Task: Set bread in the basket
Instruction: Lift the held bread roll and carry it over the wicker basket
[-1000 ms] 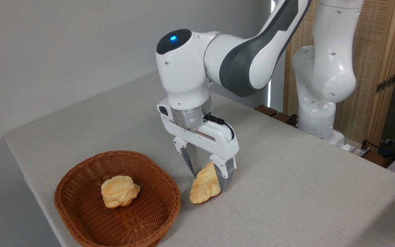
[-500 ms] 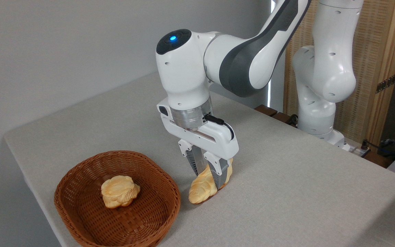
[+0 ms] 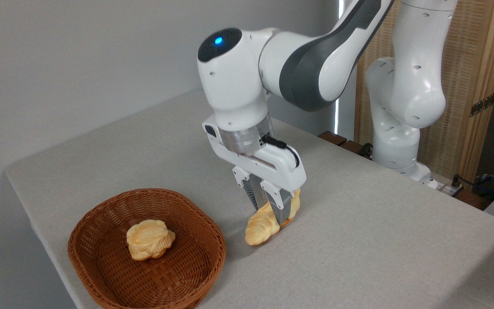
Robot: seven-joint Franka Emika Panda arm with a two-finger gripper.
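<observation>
The bread (image 3: 260, 227), a long golden-yellow braided loaf, hangs tilted just above the grey table to the right of the basket. My gripper (image 3: 272, 214) is shut on its middle, one grey finger on each side. Its lower end points toward the basket and its upper end shows behind the fingers. The brown wicker basket (image 3: 101, 214) sits at the table's front left, apart from the loaf.
A small round lumpy bun (image 3: 149, 239) lies inside the basket. The table's left edge (image 3: 28, 214) runs close past the basket. My arm's white base (image 3: 395, 141) stands at the back right, with cables and a wooden screen behind it.
The fingers closed on the loaf, then the wrist rose and shifted right, lifting the loaf slightly off the table. The basket and bun stayed still.
</observation>
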